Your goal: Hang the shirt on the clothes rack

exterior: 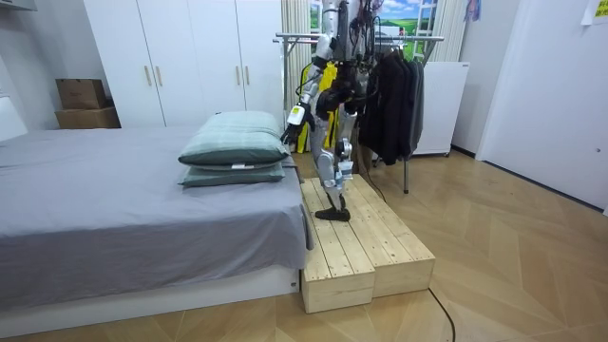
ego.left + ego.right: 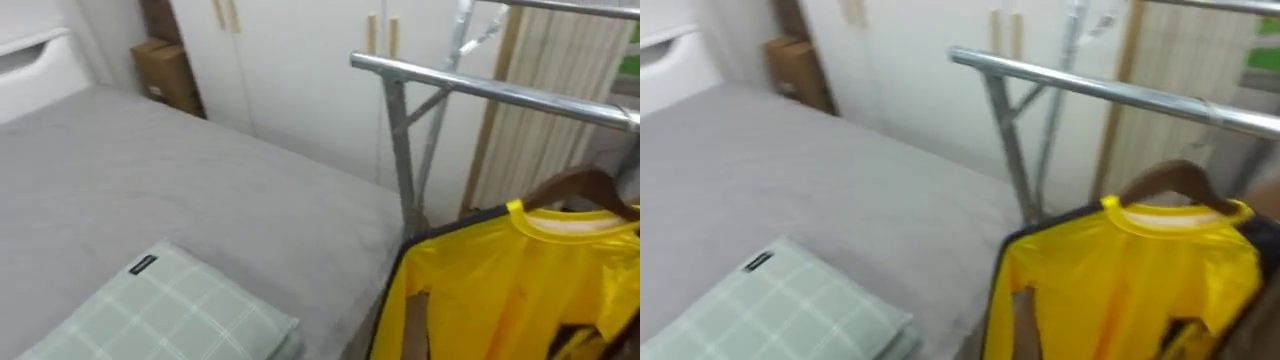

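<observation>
We have the wooden hanger [image 2: 585,185] hung on the metal rail [image 2: 500,92], yellow shirt [image 2: 520,280] on it; left hand [image 1: 294,121] hangs low, can't tell its fingers

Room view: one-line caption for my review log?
Robot stands on a wooden platform beside the bed, at the clothes rack, yellow shirt before it.

The shirt [image 2: 520,280] is bright yellow, the pillow [image 2: 170,315] pale green checked — the bedsheet [image 2: 200,180] plain grey.
</observation>
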### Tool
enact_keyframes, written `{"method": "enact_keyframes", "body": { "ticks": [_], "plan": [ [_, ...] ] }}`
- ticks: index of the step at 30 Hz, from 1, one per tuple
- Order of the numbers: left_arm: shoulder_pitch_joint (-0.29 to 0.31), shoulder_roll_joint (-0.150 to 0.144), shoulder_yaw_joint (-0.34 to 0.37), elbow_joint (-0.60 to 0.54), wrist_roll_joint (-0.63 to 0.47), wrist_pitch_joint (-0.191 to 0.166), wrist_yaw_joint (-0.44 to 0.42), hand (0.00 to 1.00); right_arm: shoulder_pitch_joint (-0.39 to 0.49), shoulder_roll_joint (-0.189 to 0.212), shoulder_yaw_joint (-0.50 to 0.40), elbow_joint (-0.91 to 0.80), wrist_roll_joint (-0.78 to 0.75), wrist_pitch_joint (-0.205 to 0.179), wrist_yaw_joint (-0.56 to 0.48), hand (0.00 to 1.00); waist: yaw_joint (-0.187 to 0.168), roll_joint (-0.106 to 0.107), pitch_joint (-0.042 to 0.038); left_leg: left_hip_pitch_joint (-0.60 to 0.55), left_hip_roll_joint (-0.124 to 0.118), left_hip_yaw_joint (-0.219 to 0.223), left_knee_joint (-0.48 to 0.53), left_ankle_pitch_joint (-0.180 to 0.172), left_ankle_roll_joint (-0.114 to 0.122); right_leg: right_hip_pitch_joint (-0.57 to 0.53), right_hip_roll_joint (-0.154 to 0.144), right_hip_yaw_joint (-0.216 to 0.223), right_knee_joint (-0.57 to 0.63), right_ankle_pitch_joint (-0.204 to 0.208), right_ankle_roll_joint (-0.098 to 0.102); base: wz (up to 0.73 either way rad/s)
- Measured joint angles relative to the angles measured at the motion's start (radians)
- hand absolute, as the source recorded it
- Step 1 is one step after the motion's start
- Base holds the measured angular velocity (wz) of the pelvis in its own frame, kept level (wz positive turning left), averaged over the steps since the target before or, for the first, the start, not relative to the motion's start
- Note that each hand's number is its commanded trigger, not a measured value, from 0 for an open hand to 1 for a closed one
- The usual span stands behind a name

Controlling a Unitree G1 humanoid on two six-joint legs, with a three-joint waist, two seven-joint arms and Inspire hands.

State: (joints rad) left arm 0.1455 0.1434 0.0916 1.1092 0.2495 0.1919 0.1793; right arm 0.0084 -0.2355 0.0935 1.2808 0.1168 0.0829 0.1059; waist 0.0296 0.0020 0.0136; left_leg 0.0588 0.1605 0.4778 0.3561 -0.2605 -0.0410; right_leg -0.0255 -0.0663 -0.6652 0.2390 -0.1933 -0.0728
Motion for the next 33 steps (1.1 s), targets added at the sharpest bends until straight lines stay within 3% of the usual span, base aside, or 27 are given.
{"method": "enact_keyframes", "body": {
  "ticks": [3, 5, 9, 13, 15, 16, 18, 20, 21, 23, 25, 27, 28, 29, 30, 31, 32, 33],
  "plan": [
    [0.003, -0.005, -0.017, 0.002, 0.000, -0.039, -0.001, 0.00, 0.001, 0.019, 0.001, 0.001, 0.000, -0.003, 0.000, 0.00, 0.019, -0.011, -0.0053, 0.005, 0.001, 0.016, -0.045, -0.013, -0.004, 0.009, -0.011, -0.061, 0.007, 0.000, 0.014, 0.49],
    [0.025, -0.006, -0.017, 0.010, -0.001, -0.042, -0.002, 0.00, 0.009, 0.039, 0.000, 0.003, 0.005, -0.003, 0.001, 0.00, 0.033, -0.023, -0.0119, 0.005, -0.003, 0.009, -0.073, -0.024, 0.001, 0.026, -0.015, -0.078, 0.000, 0.010, 0.030, 0.27],
    [0.063, -0.014, -0.012, 0.016, 0.000, -0.046, -0.007, 0.00, 0.012, 0.038, 0.000, 0.002, 0.032, -0.002, -0.001, 0.00, 0.048, -0.019, -0.0168, 0.004, -0.011, -0.017, -0.074, -0.023, 0.003, 0.038, -0.023, -0.095, 0.002, 0.013, 0.035, 0.20],
    [0.060, -0.015, 0.012, 0.041, -0.020, -0.047, -0.013, 0.00, 0.015, 0.036, 0.002, 0.003, 0.035, 0.000, -0.017, 0.00, 0.047, -0.004, -0.0170, 0.004, -0.029, -0.089, -0.083, -0.010, 0.018, 0.072, -0.039, -0.127, 0.018, 0.017, 0.049, 0.50],
    [0.055, -0.017, 0.012, 0.051, -0.022, -0.047, -0.014, 0.00, 0.015, 0.035, 0.000, 0.005, 0.035, 0.005, -0.024, 0.00, 0.040, 0.000, -0.0176, 0.001, -0.038, -0.132, -0.082, -0.001, 0.022, 0.089, -0.046, -0.134, 0.024, 0.020, 0.066, 0.74],
    [0.050, -0.017, 0.013, 0.051, -0.021, -0.046, -0.014, 0.00, 0.016, 0.035, 0.000, 0.005, 0.037, 0.006, -0.030, 0.00, 0.025, 0.004, -0.0187, -0.006, -0.050, -0.173, -0.084, 0.004, 0.033, 0.101, -0.058, -0.126, 0.039, 0.019, 0.085, 1.08],
    [0.043, -0.017, 0.013, 0.052, -0.020, -0.048, -0.015, 0.00, 0.019, 0.035, -0.016, 0.005, 0.032, 0.008, -0.033, 0.00, 0.014, -0.002, -0.0141, -0.016, -0.072, -0.228, -0.086, 0.013, 0.048, 0.111, -0.073, -0.078, 0.062, 0.015, 0.104, 1.14],
    [0.042, -0.017, 0.015, 0.053, -0.020, -0.055, -0.018, 0.00, 0.014, 0.038, -0.039, 0.004, 0.012, 0.013, -0.041, 0.00, 0.000, -0.005, -0.0142, -0.028, -0.110, -0.310, -0.082, 0.019, 0.067, 0.122, -0.091, 0.034, 0.090, 0.015, 0.122, 1.13],
    [0.042, -0.016, 0.015, 0.053, -0.020, -0.056, -0.019, 0.00, 0.017, 0.039, -0.046, 0.004, 0.007, 0.014, -0.042, 0.00, -0.006, -0.005, -0.0135, -0.033, -0.127, -0.338, -0.080, 0.021, 0.073, 0.124, -0.095, 0.064, 0.098, 0.015, 0.122, 1.36],
    [0.042, -0.011, 0.022, 0.062, -0.019, -0.065, -0.019, 0.00, 0.029, 0.043, -0.071, 0.002, -0.014, 0.019, -0.048, 0.00, 0.002, -0.014, -0.0127, -0.041, -0.171, -0.435, -0.079, 0.032, 0.099, 0.125, -0.102, 0.227, 0.125, 0.015, 0.121, 1.28],
    [0.048, -0.005, 0.038, 0.093, -0.020, -0.068, -0.019, 0.00, 0.030, 0.049, -0.081, -0.002, -0.030, 0.019, -0.051, 0.00, 0.013, -0.023, -0.0143, -0.051, -0.197, -0.486, -0.063, 0.029, 0.113, 0.135, -0.102, 0.310, 0.130, 0.016, 0.121, 0.97],
    [0.062, -0.003, 0.049, 0.111, -0.024, -0.064, -0.019, 0.00, 0.032, 0.054, -0.089, -0.003, -0.038, 0.020, -0.053, 0.00, 0.021, -0.020, -0.0123, -0.049, -0.217, -0.545, -0.043, 0.022, 0.127, 0.145, -0.106, 0.326, 0.153, 0.018, 0.120, 0.85],
    [0.073, -0.001, 0.045, 0.114, -0.025, -0.057, -0.019, 0.00, 0.035, 0.056, -0.088, -0.003, -0.038, 0.020, -0.060, 0.00, 0.029, -0.020, -0.0125, -0.042, -0.221, -0.592, -0.036, 0.017, 0.135, 0.134, -0.096, 0.379, 0.159, -0.002, 0.121, 0.84],
    [0.075, 0.007, 0.036, 0.115, -0.041, -0.056, -0.018, 0.00, 0.032, 0.067, -0.086, -0.006, -0.041, 0.019, -0.060, 0.00, 0.030, -0.018, -0.0135, -0.047, -0.222, -0.626, -0.038, 0.018, 0.137, 0.121, -0.040, 0.481, 0.099, -0.036, 0.112, 0.82],
    [0.074, 0.012, 0.033, 0.115, -0.044, -0.056, -0.019, 0.00, 0.025, 0.074, -0.084, -0.006, -0.044, 0.019, -0.060, 0.00, 0.033, -0.025, -0.0087, -0.049, -0.222, -0.633, -0.038, 0.026, 0.136, 0.108, -0.015, 0.516, 0.057, -0.038, 0.111, 0.67],
    [0.077, 0.020, 0.035, 0.116, -0.044, -0.058, -0.019, 0.00, 0.007, 0.091, -0.078, -0.006, -0.053, 0.019, -0.060, 0.00, 0.041, -0.046, 0.0042, -0.054, -0.231, -0.633, -0.029, 0.027, 0.133, 0.081, 0.022, 0.575, -0.037, 0.023, 0.112, 0.55],
    [0.083, 0.015, 0.039, 0.122, -0.044, -0.057, -0.022, 0.00, 0.001, 0.096, -0.078, -0.004, -0.067, 0.015, -0.061, 0.00, 0.036, -0.048, 0.0064, -0.056, -0.239, -0.642, -0.014, 0.016, 0.130, 0.080, 0.028, 0.587, -0.052, 0.057, 0.106, 0.43],
    [0.090, 0.011, 0.040, 0.120, -0.044, -0.058, -0.024, 0.00, -0.001, 0.096, -0.077, -0.004, -0.075, 0.014, -0.060, 0.00, 0.043, -0.048, -0.0034, -0.058, -0.239, -0.633, -0.017, 0.012, 0.132, 0.084, 0.028, 0.586, -0.064, 0.051, 0.107, 0.20]
  ]
}}
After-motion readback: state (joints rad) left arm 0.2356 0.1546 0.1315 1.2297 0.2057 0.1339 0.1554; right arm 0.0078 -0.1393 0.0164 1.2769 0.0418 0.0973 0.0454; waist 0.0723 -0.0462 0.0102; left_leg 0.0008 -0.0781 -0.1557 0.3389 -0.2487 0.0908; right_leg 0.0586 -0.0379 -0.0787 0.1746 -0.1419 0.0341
